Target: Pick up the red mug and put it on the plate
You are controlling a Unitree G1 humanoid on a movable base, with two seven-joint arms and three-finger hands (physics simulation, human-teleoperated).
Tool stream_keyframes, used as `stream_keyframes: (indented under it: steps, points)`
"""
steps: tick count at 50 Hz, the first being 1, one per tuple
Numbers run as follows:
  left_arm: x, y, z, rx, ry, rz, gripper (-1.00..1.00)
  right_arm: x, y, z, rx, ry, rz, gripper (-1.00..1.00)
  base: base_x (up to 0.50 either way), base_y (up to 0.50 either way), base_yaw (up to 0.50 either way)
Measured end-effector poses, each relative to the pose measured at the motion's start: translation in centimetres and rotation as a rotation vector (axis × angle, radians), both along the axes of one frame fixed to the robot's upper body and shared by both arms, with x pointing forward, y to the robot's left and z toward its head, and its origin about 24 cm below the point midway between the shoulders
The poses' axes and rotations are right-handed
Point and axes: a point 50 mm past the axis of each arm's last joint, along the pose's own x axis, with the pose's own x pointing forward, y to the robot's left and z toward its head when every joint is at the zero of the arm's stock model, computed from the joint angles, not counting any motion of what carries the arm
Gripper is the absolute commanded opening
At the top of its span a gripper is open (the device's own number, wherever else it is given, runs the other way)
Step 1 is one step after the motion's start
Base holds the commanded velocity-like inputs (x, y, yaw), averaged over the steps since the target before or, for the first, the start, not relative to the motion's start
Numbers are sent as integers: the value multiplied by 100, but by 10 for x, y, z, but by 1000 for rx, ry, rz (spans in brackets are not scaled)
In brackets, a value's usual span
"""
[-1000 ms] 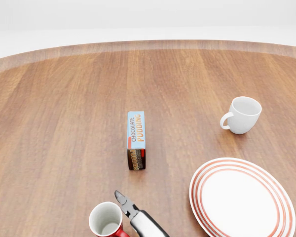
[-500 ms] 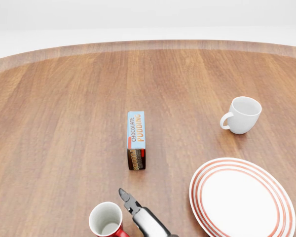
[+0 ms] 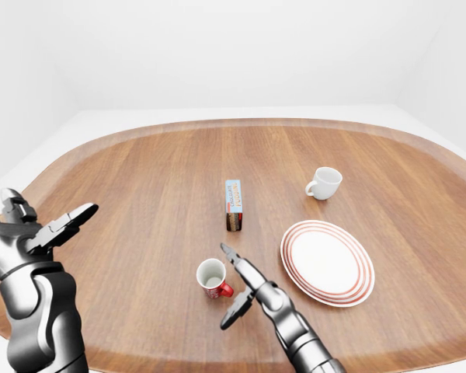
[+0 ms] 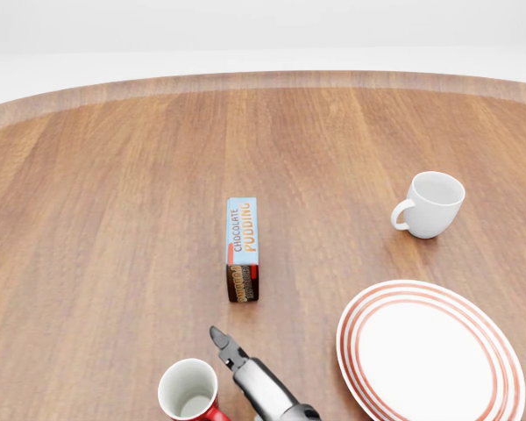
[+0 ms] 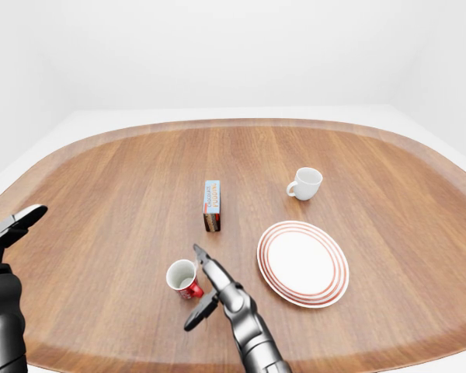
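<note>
The red mug point(image 3: 213, 277) is seen upright on the wooden table point(image 3: 140, 179), left of the red-ringed plate point(image 3: 327, 261) and apart from it. The right hand point(image 3: 243, 287) is placed just right of the mug, its fingers point(image 3: 231, 255) spread apart, gripping nothing. The left hand point(image 3: 50, 229) is held far left of the mug, fingers apart. A chocolate pudding box point(image 3: 234, 204) and white cup point(image 3: 324, 183) are seen above the mug.

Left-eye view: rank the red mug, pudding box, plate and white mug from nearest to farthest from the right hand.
1. Red mug, just left of the right hand.
2. Plate, to its right; pudding box, above it. Too close to call.
3. White mug, upper right.
</note>
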Motion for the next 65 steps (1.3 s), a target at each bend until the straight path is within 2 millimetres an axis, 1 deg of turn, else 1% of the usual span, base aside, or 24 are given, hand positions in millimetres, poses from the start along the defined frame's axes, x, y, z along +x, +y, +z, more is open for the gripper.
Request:
stream_keyframes:
  steps: [23,53,54,55,60,65]
  points:
    - [1,0,-2,-2,8,-3,100,8,6,-3,-6,21,14,100,0,0,0]
    - [1,0,-1,-2,6,-3,100,8,6,-13,-7,68,26,100,0,0,0]
    - [1,0,-1,-2,6,-3,100,7,6,-13,-7,69,26,44,0,0,0]
    - [1,0,-1,-2,6,-3,100,8,6,-13,-7,69,25,-100,0,0,0]
    - [1,0,-1,-2,6,-3,100,10,5,-11,0,56,11,-100,0,0,0]
    - [1,0,-1,-2,5,-3,100,8,7,-13,3,68,23,-100,0,0,0]
